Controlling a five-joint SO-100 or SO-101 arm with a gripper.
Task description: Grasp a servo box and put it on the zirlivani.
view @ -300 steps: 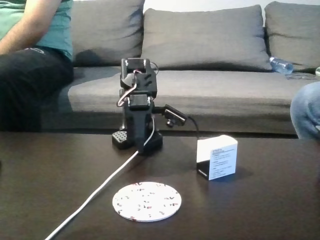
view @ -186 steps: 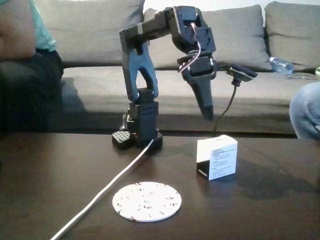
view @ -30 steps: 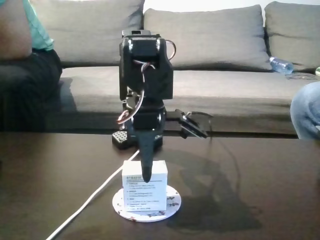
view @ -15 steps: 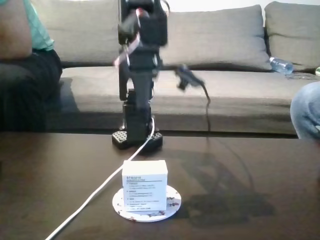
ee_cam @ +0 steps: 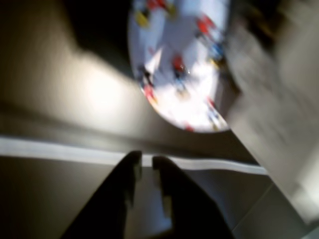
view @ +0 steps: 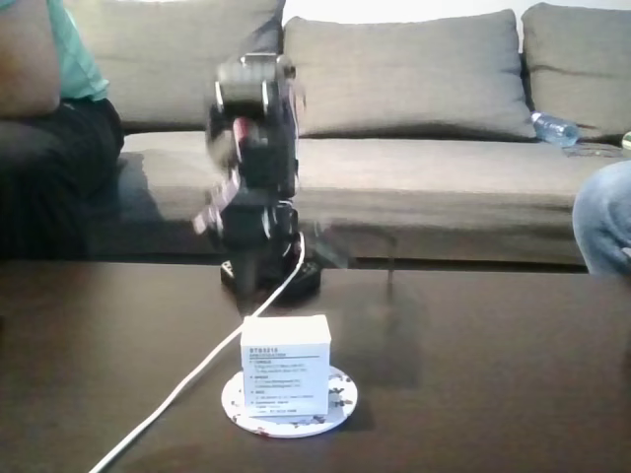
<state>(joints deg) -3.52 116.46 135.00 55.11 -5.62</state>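
My tool showed in the wrist view as two dark fingertips with a narrow gap between them and nothing in it; I judged it nearly closed and empty, though the blur left me unsure. Beyond the tips ran the white cable, and above it lay the speckled zirlivani, with a pale smeared shape at the right that may have been the box.

In the fixed view my arm was a blur, folded up near its base at the back of the dark tabletop, well apart from the work. The servo box stood upright on the zirlivani, its printed face toward the camera, the disc's rim showing around its foot. The cable trailed past the disc on the left of that view. Behind were a grey sofa, a bottle on its seat, and a person sitting at the left.

I took the placing as done and the step in hand as the retreat. The next move called only for settling the arm at rest without dragging the cable against the disc.
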